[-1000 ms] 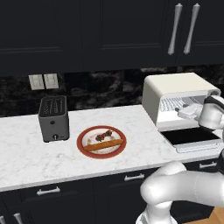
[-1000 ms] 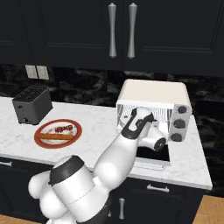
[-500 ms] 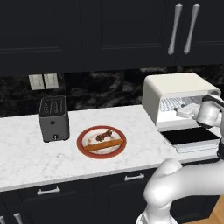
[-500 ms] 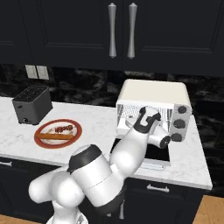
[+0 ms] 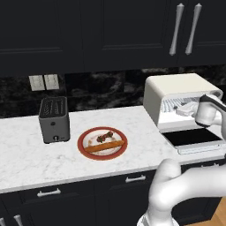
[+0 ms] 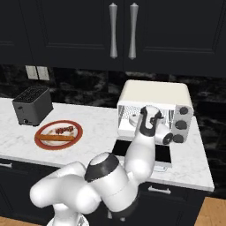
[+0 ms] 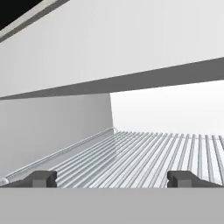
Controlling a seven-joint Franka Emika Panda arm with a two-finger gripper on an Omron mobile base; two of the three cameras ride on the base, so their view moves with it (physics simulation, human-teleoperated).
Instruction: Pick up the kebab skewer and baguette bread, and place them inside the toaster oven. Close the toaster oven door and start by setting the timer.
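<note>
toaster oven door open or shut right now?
Open. The door lies folded down flat in front of the toaster oven, and the wire rack inside is exposed.

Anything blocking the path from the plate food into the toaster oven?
Nothing visible. The toaster oven door lies open and flat, the wire rack is bare, and the counter between the plate and the toaster oven holds nothing.

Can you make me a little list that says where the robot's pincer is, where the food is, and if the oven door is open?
pincer: open, holding nothing, at the mouth of the toaster oven just above the wire rack
toaster oven door: open, folded down flat
kebab skewer: on the red-rimmed plate
baguette bread: on the same plate, in front of the skewer
slot toaster: on the counter, left of the plate
</note>
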